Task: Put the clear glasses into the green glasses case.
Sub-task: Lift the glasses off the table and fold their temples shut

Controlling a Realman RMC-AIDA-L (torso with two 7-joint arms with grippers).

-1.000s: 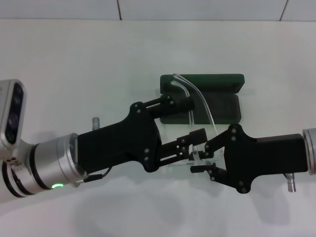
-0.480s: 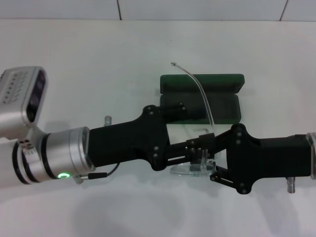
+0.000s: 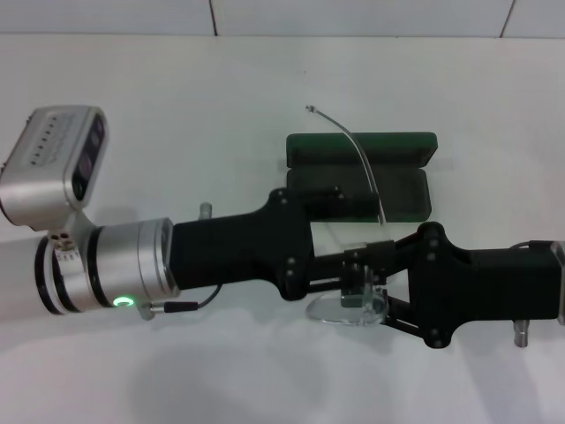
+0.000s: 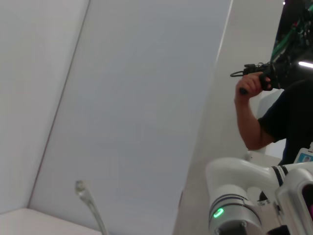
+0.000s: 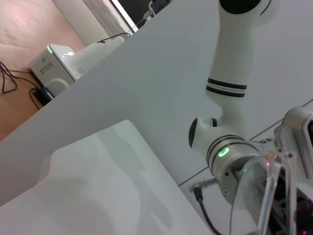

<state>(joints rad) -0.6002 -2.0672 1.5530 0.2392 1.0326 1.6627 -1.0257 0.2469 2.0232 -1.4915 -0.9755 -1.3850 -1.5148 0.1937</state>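
The clear glasses (image 3: 346, 308) hang well above the table, in front of the green glasses case (image 3: 399, 147). One thin temple arm rises from them over the case. The case lies open, its dark inside facing up. My right gripper (image 3: 365, 295) reaches in from the right and is shut on the glasses' front. My left gripper (image 3: 362, 237) comes from the left, open, with one finger over the case's near edge and the other by the frame. The temple tip (image 4: 80, 186) shows in the left wrist view. A lens (image 5: 254, 196) fills a corner of the right wrist view.
The white table (image 3: 177, 115) spreads all around the case, with a tiled wall edge at the back. A person holding a controller (image 4: 257, 83) stands beyond the table in the left wrist view.
My left arm has pushed to the right and rolled at the wrist. The glasses have tipped so the lenses lie flatter and lower. Only one temple arm now stands up.
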